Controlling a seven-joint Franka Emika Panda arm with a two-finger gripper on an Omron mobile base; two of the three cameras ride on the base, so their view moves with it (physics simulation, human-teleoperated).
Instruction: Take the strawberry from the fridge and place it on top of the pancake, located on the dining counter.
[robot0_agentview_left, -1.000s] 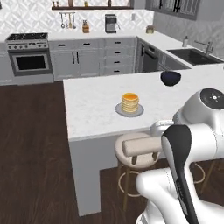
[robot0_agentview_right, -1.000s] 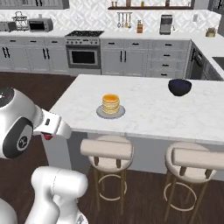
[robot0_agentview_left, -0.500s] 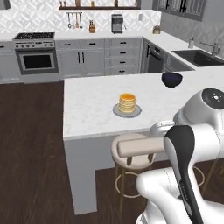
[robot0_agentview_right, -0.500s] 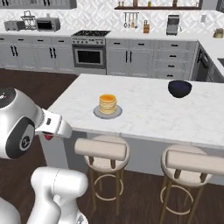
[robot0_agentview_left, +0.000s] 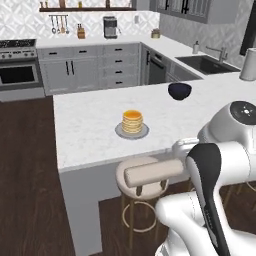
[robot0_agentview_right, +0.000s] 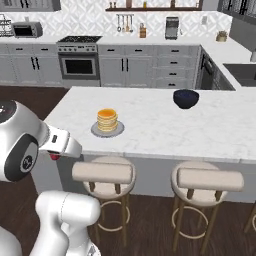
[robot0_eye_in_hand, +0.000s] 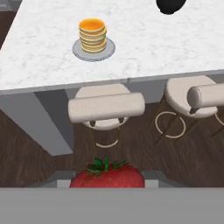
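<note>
The strawberry (robot0_eye_in_hand: 107, 177) sits at the very bottom of the hand view, red and rounded with its green leaves on top, and it is held there between the fingers, which are closed on its two sides; their grey pads show at the bottom on both sides of the fruit. In the right base view a small red spot (robot0_agentview_right: 54, 157) shows just under the white hand, well below the edge of the worktop. I judge the berry to be very light, soft and easy to bruise, with a slightly slippery skin, so a gentle hold across its widest middle part is better than a squeeze near the tip or on the leaves. Beyond the berry there are two round stools (robot0_eye_in_hand: 106, 106) with padded backs, standing on dark wooden floor close against the grey side of the dining counter (robot0_eye_in_hand: 175, 48). On its white marble top, further away, the pancake (robot0_eye_in_hand: 92, 34) stands as a short golden stack with an orange top on a round grey plate (robot0_eye_in_hand: 110, 49), near the front edge. It is still well apart from the berry. A dark bowl (robot0_eye_in_hand: 170, 6) lies further back to the right.
</note>
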